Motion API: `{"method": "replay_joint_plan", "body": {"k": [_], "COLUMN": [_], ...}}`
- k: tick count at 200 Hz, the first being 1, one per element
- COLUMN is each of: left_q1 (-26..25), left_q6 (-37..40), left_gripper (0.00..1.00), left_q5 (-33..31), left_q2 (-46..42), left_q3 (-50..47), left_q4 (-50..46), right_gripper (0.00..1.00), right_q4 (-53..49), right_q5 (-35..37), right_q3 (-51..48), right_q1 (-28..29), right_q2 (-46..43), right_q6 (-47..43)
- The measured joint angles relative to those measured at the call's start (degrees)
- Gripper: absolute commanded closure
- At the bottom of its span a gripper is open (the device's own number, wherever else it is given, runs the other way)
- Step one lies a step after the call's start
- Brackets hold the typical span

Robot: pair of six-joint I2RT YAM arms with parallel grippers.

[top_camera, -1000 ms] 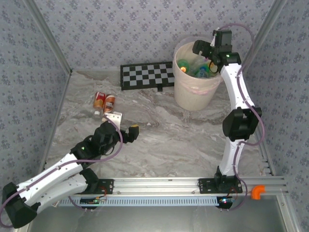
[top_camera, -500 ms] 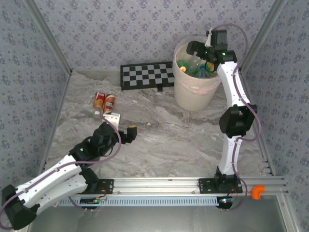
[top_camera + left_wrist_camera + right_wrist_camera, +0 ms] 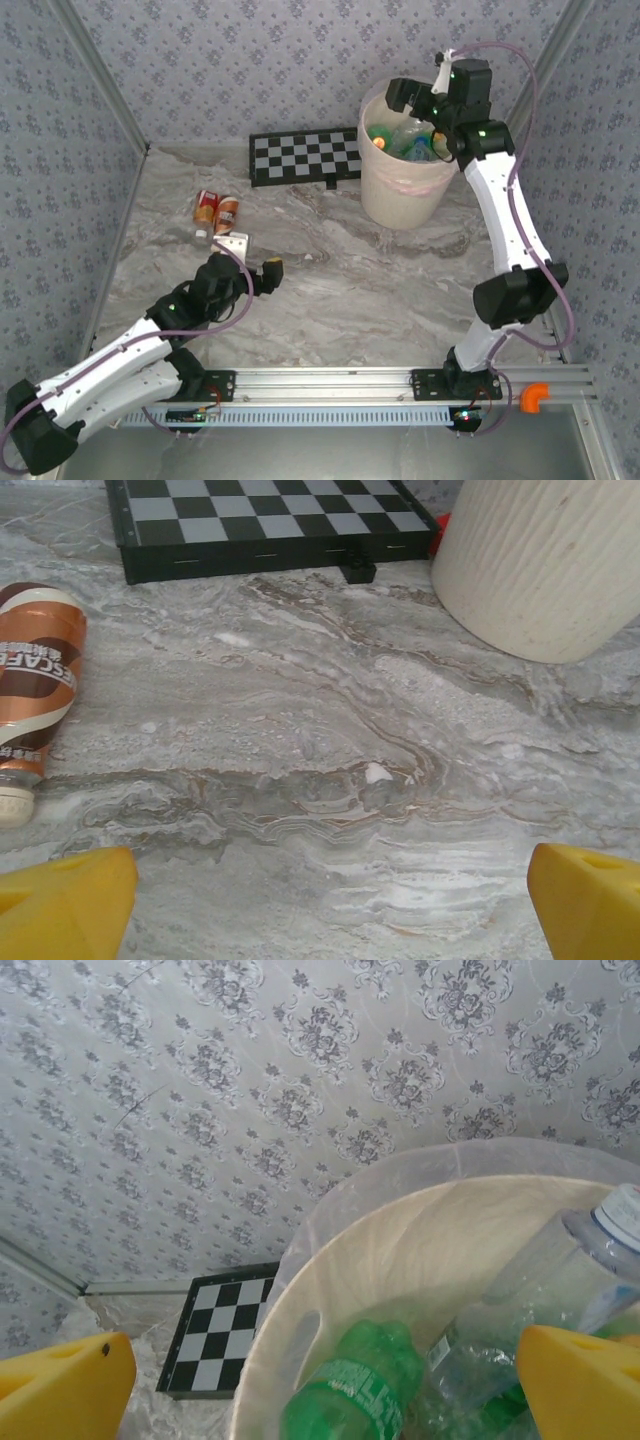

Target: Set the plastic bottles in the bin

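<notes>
Two red-orange labelled plastic bottles (image 3: 207,207) (image 3: 228,213) lie side by side on the marble table, left of centre. In the left wrist view one of them, brown and orange (image 3: 35,675), lies at the left edge. My left gripper (image 3: 255,256) (image 3: 325,910) hovers low just in front of them, open, with bare table between its yellow fingertips (image 3: 60,905). The cream bin (image 3: 400,195) (image 3: 540,560) (image 3: 300,1310) stands at the back right and holds a green bottle (image 3: 380,135) (image 3: 355,1385) and a clear bottle (image 3: 412,135) (image 3: 560,1270). My right gripper (image 3: 420,105) (image 3: 320,1390) hangs open above the bin's mouth, holding nothing.
A black-and-white checkerboard (image 3: 305,157) (image 3: 270,515) (image 3: 215,1340) lies flat against the back wall, left of the bin. Patterned walls close in the table on three sides. An orange fitting (image 3: 535,397) sits on the front rail at the right.
The right arm's elbow has swung out to the right and down, while its open gripper stayed over the bin. The left arm has barely shifted.
</notes>
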Motion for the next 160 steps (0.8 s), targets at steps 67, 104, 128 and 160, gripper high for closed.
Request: {"method": "replay_joint_plan", "body": {"k": [67, 104, 128, 160], "left_q1": [7.1, 12.35, 15.58, 19.28], "left_q6": [-2.32, -2.82, -3.52, -4.72], "left_gripper": [0.0, 0.0, 0.0, 0.0], "left_q5": [-1.22, -1.64, -1.64, -1.64], "left_q2": [4.79, 7.02, 9.25, 12.55], "left_q3": [0.9, 2.16, 2.16, 2.16], "left_q4": [-2.21, -2.95, -3.04, -2.99], "right_gripper": [0.01, 0.01, 0.01, 0.01], "right_q4": [8.28, 13.84, 17.64, 21.86], "right_q5": [1.9, 2.62, 3.04, 3.39], "right_q3": [-24.28, -38.66, -47.8, -59.25], "right_q1": [6.78, 12.85, 15.87, 18.29], "right_q2": [-17.51, -29.35, -35.3, -40.79], "right_q6": [0.04, 0.0, -0.17, -0.17]}}
